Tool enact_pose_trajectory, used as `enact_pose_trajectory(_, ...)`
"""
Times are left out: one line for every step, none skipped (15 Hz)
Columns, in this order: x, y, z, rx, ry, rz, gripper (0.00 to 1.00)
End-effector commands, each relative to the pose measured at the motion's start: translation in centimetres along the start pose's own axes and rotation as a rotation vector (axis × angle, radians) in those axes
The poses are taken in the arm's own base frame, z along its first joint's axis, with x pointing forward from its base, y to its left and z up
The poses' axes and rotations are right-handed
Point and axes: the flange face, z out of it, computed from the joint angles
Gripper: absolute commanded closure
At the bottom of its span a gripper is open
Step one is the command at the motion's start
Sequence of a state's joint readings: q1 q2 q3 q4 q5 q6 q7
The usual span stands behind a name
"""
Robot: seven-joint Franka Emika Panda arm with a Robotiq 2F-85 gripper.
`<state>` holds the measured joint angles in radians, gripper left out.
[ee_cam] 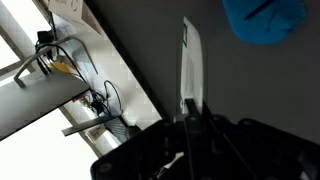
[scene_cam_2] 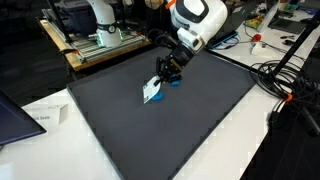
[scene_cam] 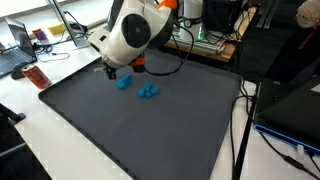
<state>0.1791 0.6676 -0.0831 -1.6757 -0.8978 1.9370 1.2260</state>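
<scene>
The robot's gripper (scene_cam_2: 161, 80) hung low over the far end of a dark grey mat (scene_cam_2: 200, 120), its fingers (ee_cam: 172, 135) pressed together on the edge of a thin white card (scene_cam_2: 151, 94). In an exterior view the card slanted down from the fingertips toward the mat, and we could not tell whether its lower edge touched the surface. A dark patch showed on its face, too small for us to read as print. In the wrist view we saw the card edge-on, a narrow pale strip running straight out from the pinch. Just beside the gripper lay a small blue lump (scene_cam: 123, 82), with a second blue lump (scene_cam: 148, 91) near it on the mat, apart from the first. The mat covered a white table (scene_cam: 60, 140), and a laptop (scene_cam: 15, 50) stood open beyond one corner; we could make out no writing on its screen.
</scene>
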Motion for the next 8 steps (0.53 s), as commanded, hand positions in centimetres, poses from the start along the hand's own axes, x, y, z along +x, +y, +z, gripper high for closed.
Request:
enact_pose_trajectory(-1.0,0.6,-2.3,0.023,0.097,0.015,0.99)
enact_pose_trajectory(-1.1,0.6,-3.0,0.024,0.135,0.026,0.99)
enact_pose_trajectory(-1.3,0.7,-3.7,0.028,0.162,0.033,0.99)
enact_pose_trajectory(-1.6,0.7,-4.3,0.037,0.182,0.042,0.99)
enact_pose_trajectory(-1.9,0.8,-4.9,0.042,0.199,0.052,0.99)
enact_pose_trajectory(-2.2,1.0,-5.4,0.051,0.209,0.061,0.99)
enact_pose_trajectory(-2.4,1.2,-5.9,0.06,0.218,0.069,0.99)
enact_pose_trajectory(-2.7,1.4,-6.4,0.073,0.226,0.079,0.99)
